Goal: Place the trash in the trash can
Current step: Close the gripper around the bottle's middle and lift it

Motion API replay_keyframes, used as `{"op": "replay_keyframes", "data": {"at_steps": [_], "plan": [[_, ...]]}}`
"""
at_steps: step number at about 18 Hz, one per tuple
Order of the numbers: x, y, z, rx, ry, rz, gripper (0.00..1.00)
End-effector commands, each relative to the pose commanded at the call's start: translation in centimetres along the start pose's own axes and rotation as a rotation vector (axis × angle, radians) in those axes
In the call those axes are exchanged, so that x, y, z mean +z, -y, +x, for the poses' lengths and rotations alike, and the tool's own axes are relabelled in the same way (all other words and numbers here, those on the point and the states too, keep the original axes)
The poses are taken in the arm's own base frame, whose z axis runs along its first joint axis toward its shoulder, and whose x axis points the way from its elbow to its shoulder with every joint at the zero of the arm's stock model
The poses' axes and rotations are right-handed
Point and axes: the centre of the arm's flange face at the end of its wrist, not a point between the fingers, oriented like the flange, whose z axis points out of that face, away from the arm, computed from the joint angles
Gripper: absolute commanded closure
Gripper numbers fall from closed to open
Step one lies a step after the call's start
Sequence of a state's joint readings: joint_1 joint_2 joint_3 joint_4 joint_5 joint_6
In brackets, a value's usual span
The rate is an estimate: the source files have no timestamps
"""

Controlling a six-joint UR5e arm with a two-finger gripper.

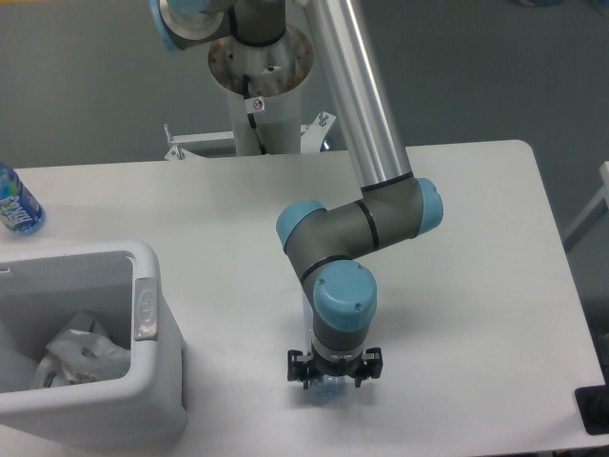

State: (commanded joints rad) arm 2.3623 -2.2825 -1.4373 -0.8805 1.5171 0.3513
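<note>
A grey UR5e arm with pale blue joint caps (345, 297) reaches down from a silver upper tube to the near part of the white table (495, 286). Its black two-finger gripper (333, 376) sits low over the table, straddling the slim clear crinkled plastic water bottle (330, 384), which lies on the tabletop almost wholly hidden under the wrist; only a small bluish end of it shows below the gripper and a sliver of clear plastic shows to the left of the wrist. The black fingers (298, 368) stand on either side of that visible end, but they stand apart from the bottle and do not press on it; the gripper is wide open.

At the left edge sits the large white rectangular plastic bin with rounded corners and a thick rim (152, 328), a grey handle plate (145, 307) on its right-hand side facing the arm. Inside it, against the lower part, lies the crumpled white plastic wrapper (81, 354). The bin stands well apart from the gripper and bottle.

At the far left edge of the table a deep-blue bottle with a blue-and-white label (15, 202) stands partly cut off by the picture's border. Behind the table rises the arm's white mounting column (261, 112)
</note>
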Motion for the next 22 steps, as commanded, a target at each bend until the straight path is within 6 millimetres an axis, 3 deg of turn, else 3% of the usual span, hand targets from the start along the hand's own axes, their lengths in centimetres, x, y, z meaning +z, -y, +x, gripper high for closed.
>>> {"op": "replay_keyframes", "data": {"at_steps": [2, 8, 17, 19, 22], "plan": [[-0.1, 0.0, 0.1, 0.002, 0.000, 0.001, 0.33], [-0.7, 0.1, 0.1, 0.008, 0.008, 0.005, 0.44], [-2.3, 0.4, -0.1, 0.009, 0.016, 0.027, 0.45], [-4.0, 0.8, -0.1, 0.012, 0.020, 0.054, 0.45], [-8.3, 1.6, -1.2, 0.006, 0.028, 0.128, 0.45]]}}
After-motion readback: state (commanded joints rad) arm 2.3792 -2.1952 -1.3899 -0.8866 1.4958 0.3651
